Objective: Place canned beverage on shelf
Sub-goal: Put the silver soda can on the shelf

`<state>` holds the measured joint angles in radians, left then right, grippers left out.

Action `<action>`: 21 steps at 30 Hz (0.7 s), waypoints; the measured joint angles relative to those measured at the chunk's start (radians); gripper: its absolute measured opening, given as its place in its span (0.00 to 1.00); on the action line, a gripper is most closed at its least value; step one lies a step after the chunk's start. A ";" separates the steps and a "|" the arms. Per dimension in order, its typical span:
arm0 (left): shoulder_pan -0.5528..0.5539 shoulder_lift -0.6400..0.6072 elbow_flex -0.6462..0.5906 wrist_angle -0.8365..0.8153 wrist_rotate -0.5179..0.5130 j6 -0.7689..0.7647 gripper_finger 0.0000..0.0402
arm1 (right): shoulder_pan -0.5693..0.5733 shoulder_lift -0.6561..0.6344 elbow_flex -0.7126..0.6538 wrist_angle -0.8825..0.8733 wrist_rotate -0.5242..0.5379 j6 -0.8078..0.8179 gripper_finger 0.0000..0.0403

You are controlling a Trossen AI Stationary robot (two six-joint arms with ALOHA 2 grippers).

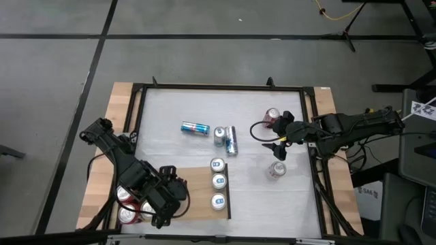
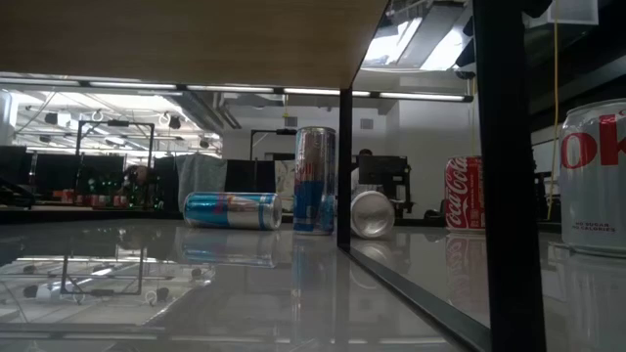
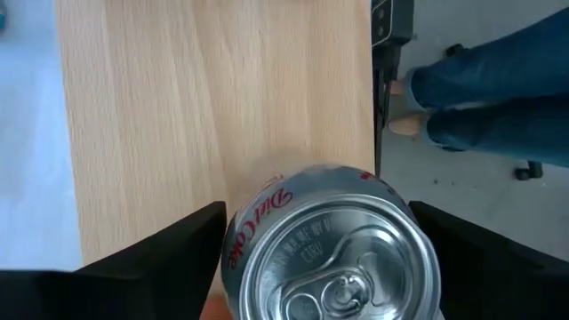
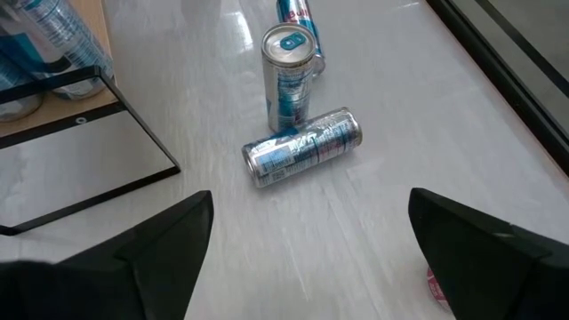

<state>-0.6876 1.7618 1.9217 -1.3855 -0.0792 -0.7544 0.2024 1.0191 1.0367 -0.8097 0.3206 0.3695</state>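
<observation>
The shelf [image 1: 197,204] is a light wood panel at the table's near left, with a dark strip along its right edge. Three cans [image 1: 218,181] stand in a row by that strip. My left gripper [image 1: 169,199] is over the shelf, shut on an upright silver Diet Coke can [image 3: 333,258]; in the high view the gripper hides this can. My right gripper [image 1: 277,148] is open and empty over the white table at the right, between a red can [image 1: 273,117] and a silver can [image 1: 276,169]. My left gripper [image 3: 316,206] has the Diet Coke can's side wall [image 3: 233,233] between its two fingers, one on each side, coming from above and pointing down. The can is upright over the shelf's wood [image 3: 178,133]. I cannot tell whether its base rests on the shelf.
Two red and silver cans [image 1: 125,204] stand on the shelf's left part beside my left arm. Mid-table, a blue can [image 1: 195,128] lies on its side, one [image 1: 219,134] stands and another [image 1: 231,141] lies beside it. A person's legs [image 3: 480,98] show beyond the near edge.
</observation>
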 joint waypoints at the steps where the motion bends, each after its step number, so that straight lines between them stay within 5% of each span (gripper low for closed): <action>1: 0.000 0.000 0.000 0.001 0.004 -0.001 0.84 | 0.000 0.000 0.000 0.000 0.000 0.000 0.91; 21: 0.002 -0.004 0.004 0.068 0.063 0.002 0.84 | 0.000 0.000 0.000 0.000 0.000 0.000 0.91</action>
<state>-0.6857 1.7576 1.9255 -1.3180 -0.0158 -0.7521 0.2024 1.0191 1.0367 -0.8097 0.3206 0.3698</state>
